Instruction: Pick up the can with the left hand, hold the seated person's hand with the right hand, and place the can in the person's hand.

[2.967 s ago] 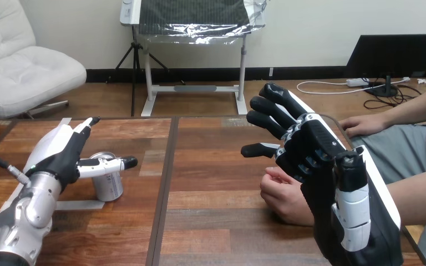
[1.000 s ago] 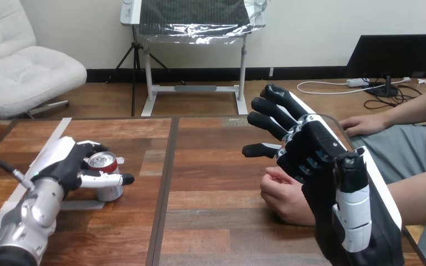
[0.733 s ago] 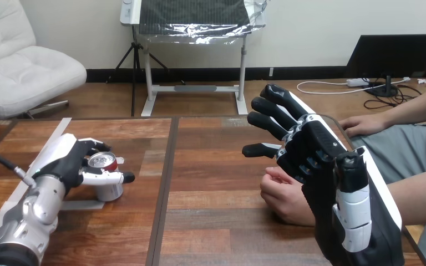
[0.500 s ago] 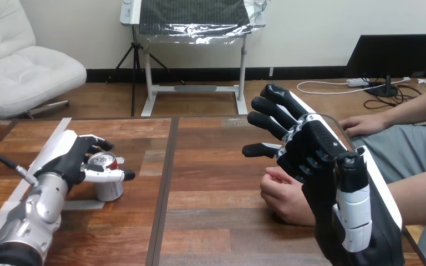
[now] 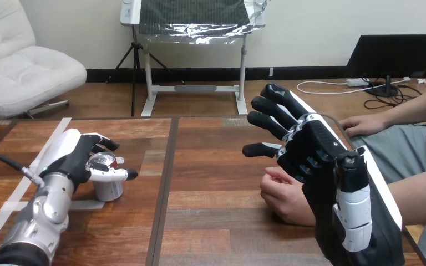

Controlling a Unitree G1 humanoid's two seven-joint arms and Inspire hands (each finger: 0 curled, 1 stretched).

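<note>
A silver can (image 5: pixel 107 187) with a red top stands upright on the wooden table (image 5: pixel 216 221) at the left. My left hand (image 5: pixel 75 158) is wrapped round its upper part, fingers curled behind it and thumb across its front. My right hand (image 5: pixel 305 147) is raised at the right, fingers straight and spread, holding nothing. Just below and left of it the person's hand (image 5: pixel 282 195) rests on the table, loosely curled; my right hand is over and beside it, apart from it.
The person's other hand (image 5: pixel 360 124) lies flat at the far right edge of the table. A strip of grey tape (image 5: pixel 83 205) lies under the can. A dark seam (image 5: pixel 163 188) runs down the table between the can and the person's hand.
My left hand's fingers have curled round the can, from straight three seconds ago, and the can has stayed upright in the same place. My right hand and the person's hand have stayed still.
</note>
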